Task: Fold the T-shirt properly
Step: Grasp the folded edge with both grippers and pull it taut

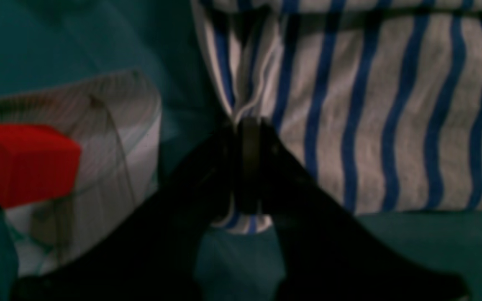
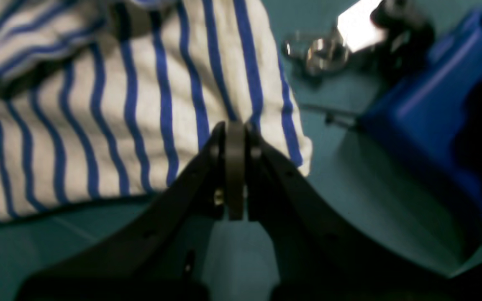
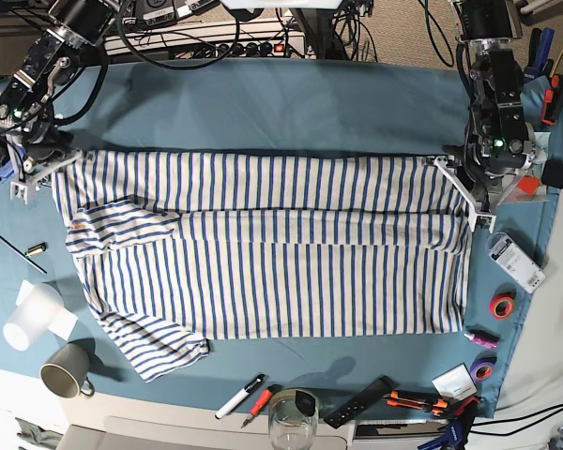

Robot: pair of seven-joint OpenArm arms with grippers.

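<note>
The T-shirt (image 3: 263,253), white with thin blue stripes, lies spread sideways across the teal table cloth (image 3: 263,103), sleeves at the left. My left gripper (image 3: 471,192) at the shirt's upper right corner is shut on a bunched fold of striped cloth, as the left wrist view shows (image 1: 247,125). My right gripper (image 3: 36,173) at the upper left corner is shut on the shirt's edge, as the right wrist view shows (image 2: 236,127). The shirt partly fills the wrist views (image 1: 391,125) (image 2: 98,125).
A white cup (image 3: 33,317) and grey mug (image 3: 64,372) stand front left. Markers (image 3: 239,397), a glass (image 3: 291,417) and tools (image 3: 361,400) line the front edge. Tape rolls (image 3: 500,307) lie right. A red cube in a clear box (image 1: 27,163) and a blue block (image 2: 433,104) sit close.
</note>
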